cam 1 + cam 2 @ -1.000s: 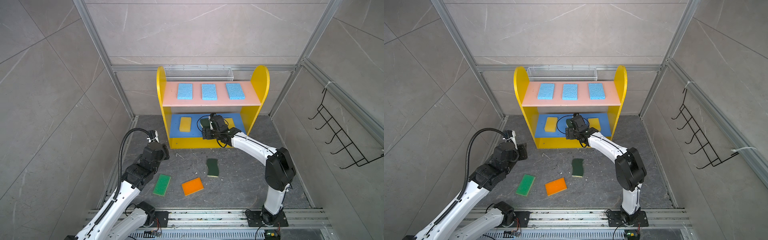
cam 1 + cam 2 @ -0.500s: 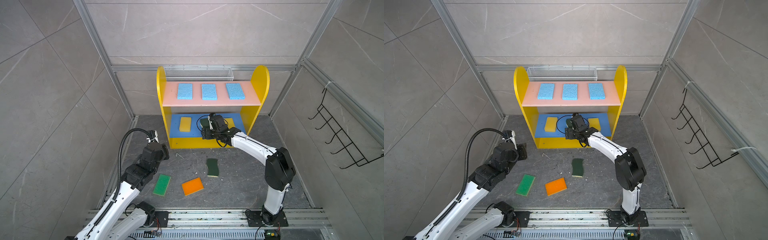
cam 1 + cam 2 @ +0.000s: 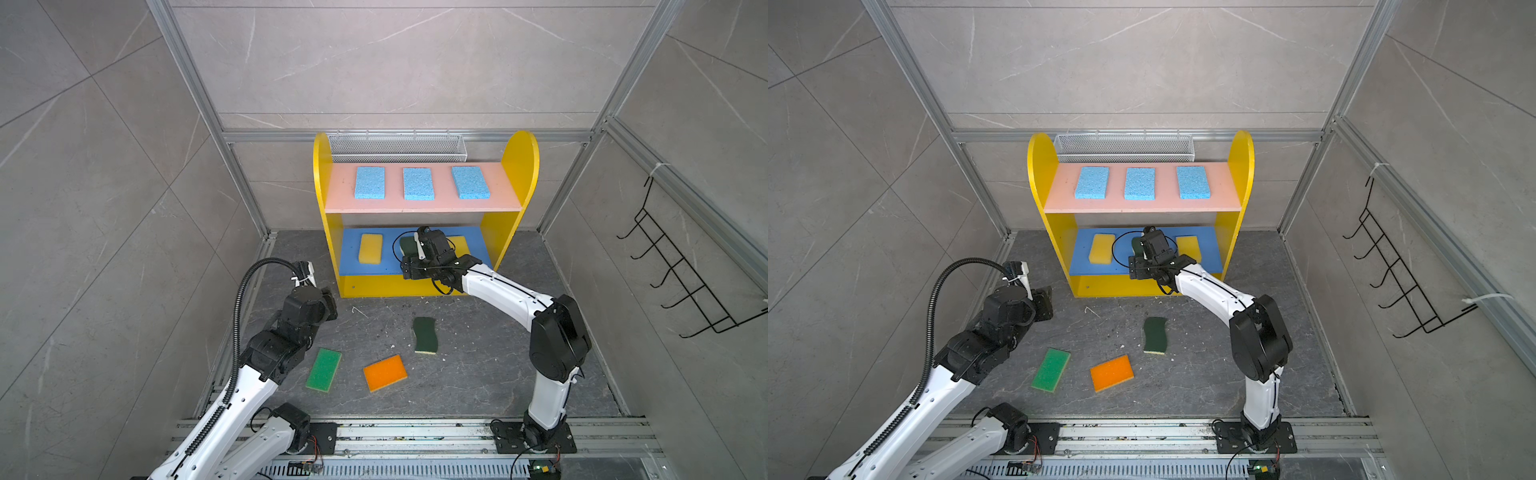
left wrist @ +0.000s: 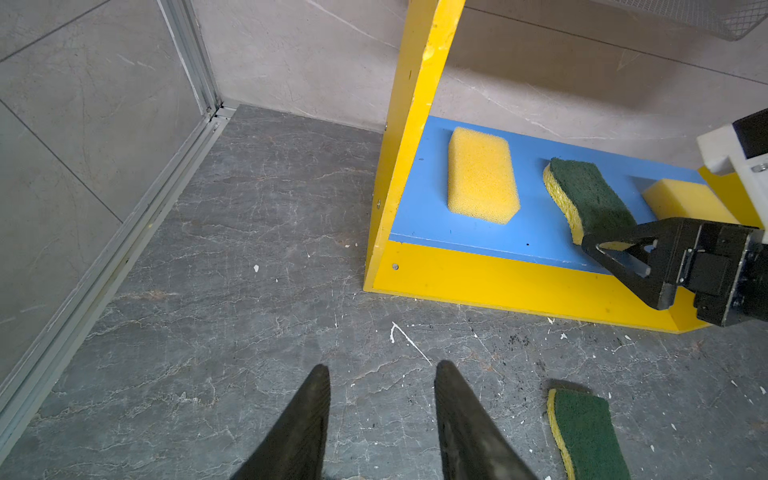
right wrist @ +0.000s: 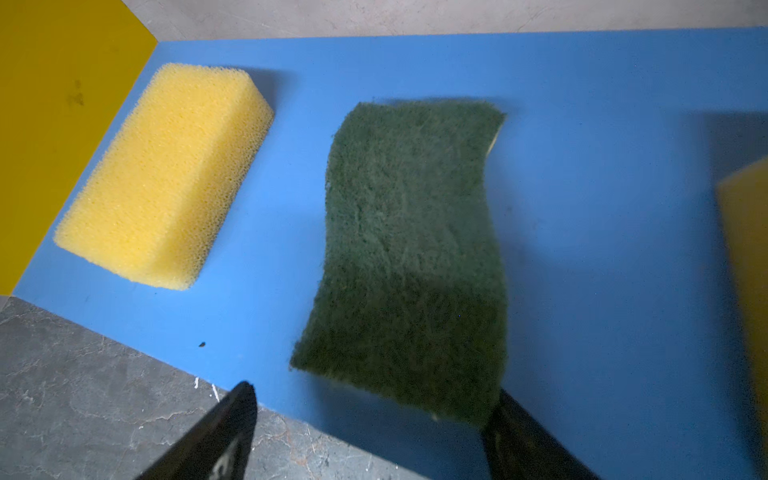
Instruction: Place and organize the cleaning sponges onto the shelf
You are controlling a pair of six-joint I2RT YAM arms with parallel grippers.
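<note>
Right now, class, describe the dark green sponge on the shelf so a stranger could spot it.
Find the yellow-sided shelf against the back wall, then its blue board. Of three sponges there, the dark green sponge is the middle one: wavy-edged, between two plain yellow sponges.

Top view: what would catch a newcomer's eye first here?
The bright yellow shelf at the back, three blue sponges lined on its pink board. Below, the right pincer stands open at a dark green sponge on the blue board; three more sponges lie on the floor.
</note>
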